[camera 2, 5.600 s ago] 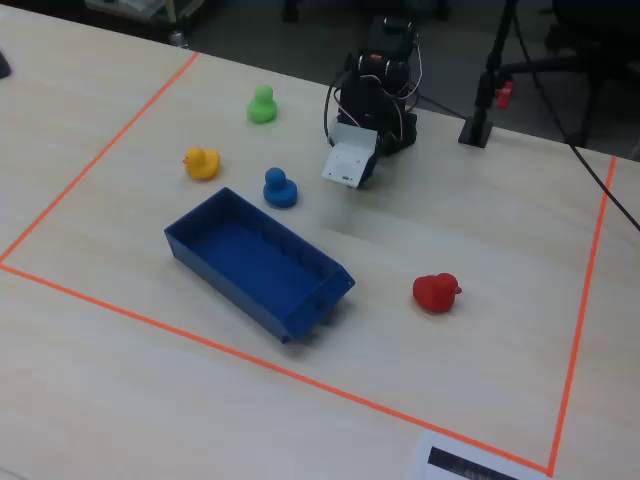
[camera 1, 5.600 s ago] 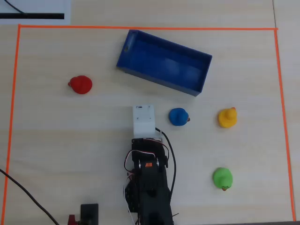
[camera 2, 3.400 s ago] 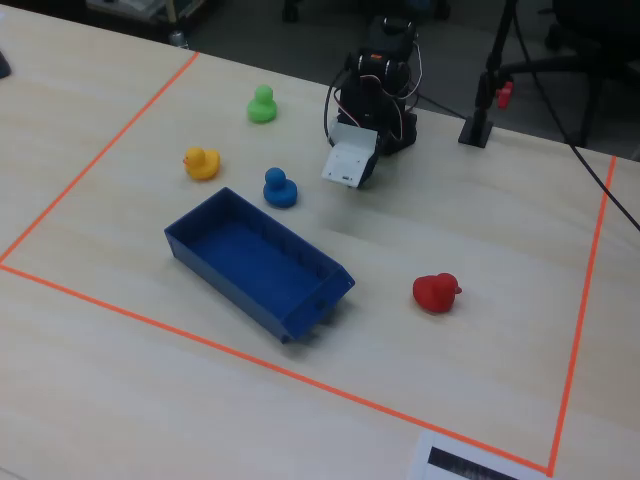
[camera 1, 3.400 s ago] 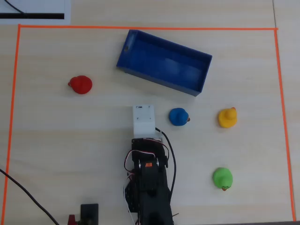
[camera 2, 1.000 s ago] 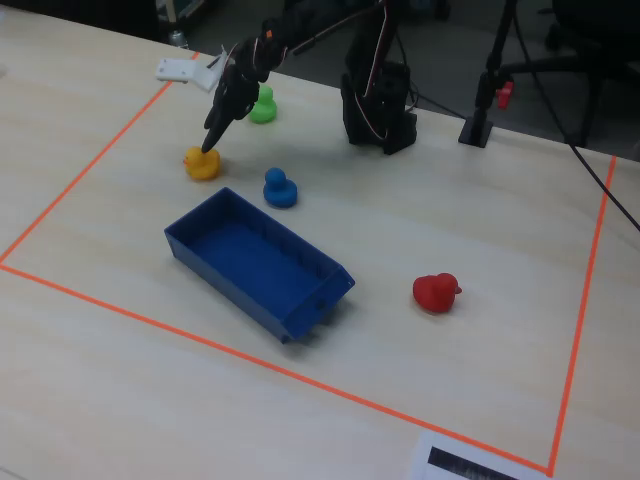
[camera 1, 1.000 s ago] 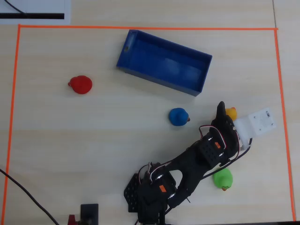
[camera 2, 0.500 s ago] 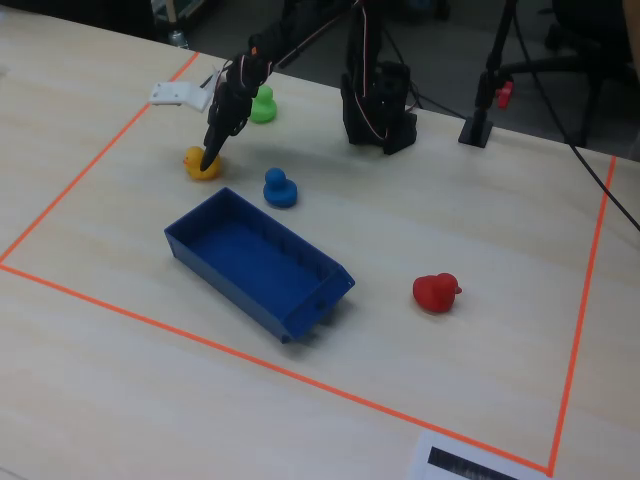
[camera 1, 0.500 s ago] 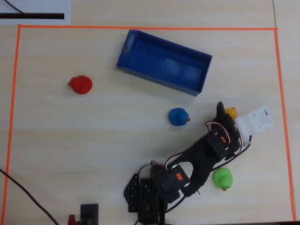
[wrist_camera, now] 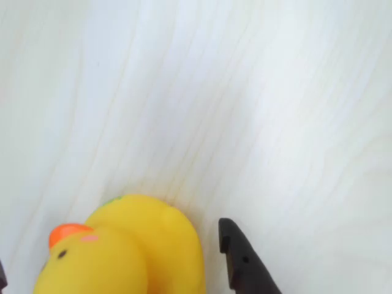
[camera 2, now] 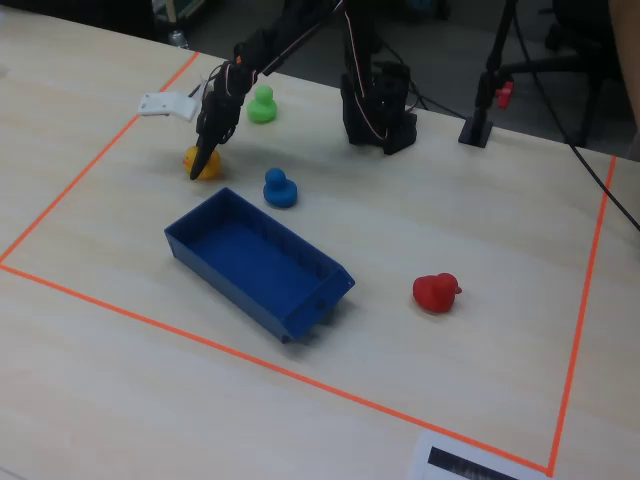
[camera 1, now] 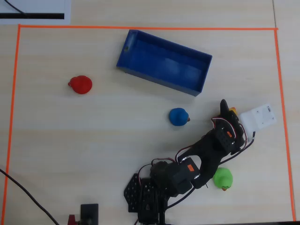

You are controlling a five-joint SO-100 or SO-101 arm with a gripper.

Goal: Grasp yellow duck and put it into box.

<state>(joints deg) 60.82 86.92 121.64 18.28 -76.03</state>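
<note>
The yellow duck [wrist_camera: 135, 251] with an orange beak sits on the table at the bottom left of the wrist view. My gripper [wrist_camera: 113, 254] is open and straddles it. The right finger [wrist_camera: 245, 263] stands just clear of its side, and the left finger barely shows at the frame edge. In the fixed view the gripper [camera 2: 198, 165] is lowered over the duck [camera 2: 206, 163]. From overhead the gripper [camera 1: 226, 110] hides most of the duck [camera 1: 233, 111]. The blue open-top box [camera 1: 140, 47] lies up and to the left and looks empty; it also shows in the fixed view [camera 2: 300, 305].
A blue duck [camera 1: 178, 116] sits between the gripper and the box. A green duck [camera 1: 222, 178] lies beside the arm, and a red duck [camera 1: 80, 85] is far left. Orange tape [camera 1: 140, 28] frames the work area. The arm base [camera 1: 150, 197] stands at the bottom edge.
</note>
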